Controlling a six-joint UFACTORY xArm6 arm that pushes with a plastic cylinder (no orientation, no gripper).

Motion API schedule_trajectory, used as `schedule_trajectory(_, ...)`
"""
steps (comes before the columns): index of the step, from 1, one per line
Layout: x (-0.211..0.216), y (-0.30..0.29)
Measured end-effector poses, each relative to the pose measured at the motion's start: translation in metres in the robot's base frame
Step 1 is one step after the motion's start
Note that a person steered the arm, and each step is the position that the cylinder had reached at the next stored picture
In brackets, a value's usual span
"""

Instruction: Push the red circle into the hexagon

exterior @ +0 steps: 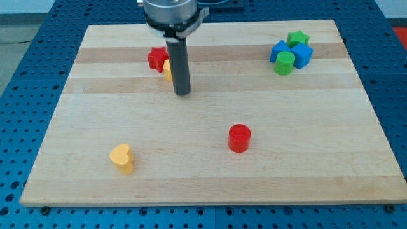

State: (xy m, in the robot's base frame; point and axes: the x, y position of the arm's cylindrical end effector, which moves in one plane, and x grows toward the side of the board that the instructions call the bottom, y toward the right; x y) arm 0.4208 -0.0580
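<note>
The red circle (pixel 240 137) sits alone on the wooden board (pixel 210 178), below the middle. The arm has no claw, just a dark rod. My tip (pixel 182 93) rests just beside a yellow hexagon (pixel 167 69) and a red star (pixel 156 58), well apart from the circle. The green circle (pixel 285 63) touches 2 blue blocks (pixel 302 55) near a green star (pixel 297 39) at the view's top right. A yellow heart (pixel 121 158) lies at the bottom left.

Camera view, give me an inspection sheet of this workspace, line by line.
Surface: wooden board, flat.
Job's things: red circle alone at centre-right; yellow hexagon at upper left, partly hidden behind the rod.
Clutter: green star, red star, green circle touching blue blocks, yellow heart.
Grippers: none; my tip is just below the red star, far from the red circle.
Cables: nothing seen.
Surroundings: blue perforated table.
</note>
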Motion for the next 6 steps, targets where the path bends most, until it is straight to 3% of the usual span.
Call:
schedule_trajectory(3, 0.139, 0.012)
schedule_trajectory(6, 0.174, 0.083)
